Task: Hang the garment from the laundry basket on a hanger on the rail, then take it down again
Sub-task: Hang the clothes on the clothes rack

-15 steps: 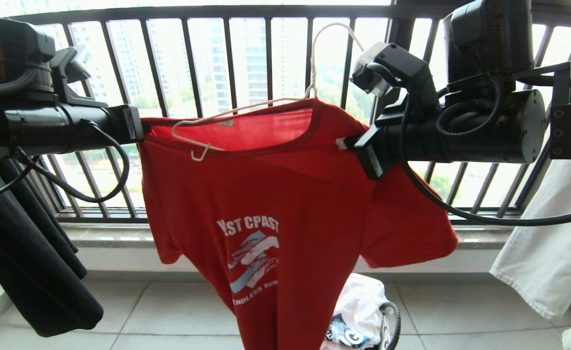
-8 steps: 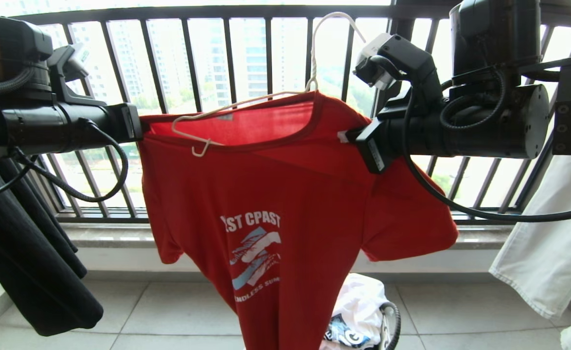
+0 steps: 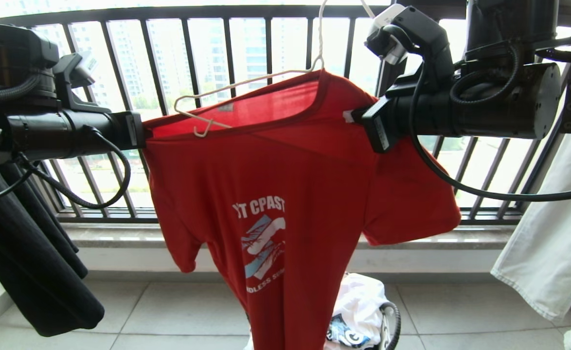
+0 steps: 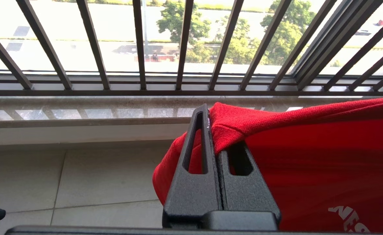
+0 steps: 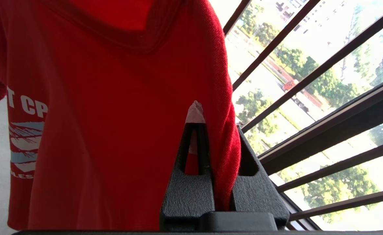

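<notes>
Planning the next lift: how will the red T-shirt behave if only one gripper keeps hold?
Probably floppy: the red T-shirt sags between the left gripper and the right gripper. Likely light; thin pinches carry it. The wire hanger might slip out.

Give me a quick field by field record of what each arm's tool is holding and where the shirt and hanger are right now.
left tool: shut on the red T-shirt, pinching one shoulder edge
right tool: shut on the other shoulder of the shirt
hanger: cream wire, one end inside the neck opening, the other end poking out bare; hook runs out of the head view's top
shirt: stretched between both tools, body hanging down before the window railing
laundry basket: on the floor below, partly hidden
</notes>
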`<state>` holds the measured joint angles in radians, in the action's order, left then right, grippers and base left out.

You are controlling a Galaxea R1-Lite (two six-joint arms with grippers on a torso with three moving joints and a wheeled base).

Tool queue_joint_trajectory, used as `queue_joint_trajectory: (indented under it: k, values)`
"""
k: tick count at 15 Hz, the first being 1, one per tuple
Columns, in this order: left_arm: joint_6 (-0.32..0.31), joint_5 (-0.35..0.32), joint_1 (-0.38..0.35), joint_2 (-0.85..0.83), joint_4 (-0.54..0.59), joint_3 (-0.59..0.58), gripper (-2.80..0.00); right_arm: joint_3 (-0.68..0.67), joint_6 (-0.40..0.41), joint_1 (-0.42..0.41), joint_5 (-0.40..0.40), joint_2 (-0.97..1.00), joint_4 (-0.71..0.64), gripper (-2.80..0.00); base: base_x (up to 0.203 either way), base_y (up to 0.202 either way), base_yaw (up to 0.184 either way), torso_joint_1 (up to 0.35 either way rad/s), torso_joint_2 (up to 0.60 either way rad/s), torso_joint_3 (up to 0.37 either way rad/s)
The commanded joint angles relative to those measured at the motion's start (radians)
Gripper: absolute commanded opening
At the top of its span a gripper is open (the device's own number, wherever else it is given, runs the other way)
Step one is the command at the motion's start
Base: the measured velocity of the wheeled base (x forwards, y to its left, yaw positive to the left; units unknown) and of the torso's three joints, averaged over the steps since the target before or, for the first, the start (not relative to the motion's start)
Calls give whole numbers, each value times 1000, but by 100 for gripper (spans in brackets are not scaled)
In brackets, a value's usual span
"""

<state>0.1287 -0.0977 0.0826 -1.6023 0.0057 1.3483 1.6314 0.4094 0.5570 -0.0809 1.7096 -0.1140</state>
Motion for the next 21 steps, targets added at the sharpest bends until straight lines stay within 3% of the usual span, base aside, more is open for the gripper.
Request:
queue_joint_trajectory:
  k: [1,11,13,21]
  values:
    - [-3,-1,0,-4,10,2,-280,11,0,0,0,-1,4,-280,0,0,0,0,0,0]
    - [-8,-1,0,3,11,0,-280,21,-46,0,-27,14,42,-280,0,0,0,0,0,0]
    - [-8,-1,-1,7,13,2,-280,15,-44,1,-65,28,51,-280,0,0,0,0,0,0]
    - [-5,-8,-23,6,13,18,-280,-76,12,1,-75,35,162,-280,0,0,0,0,0,0]
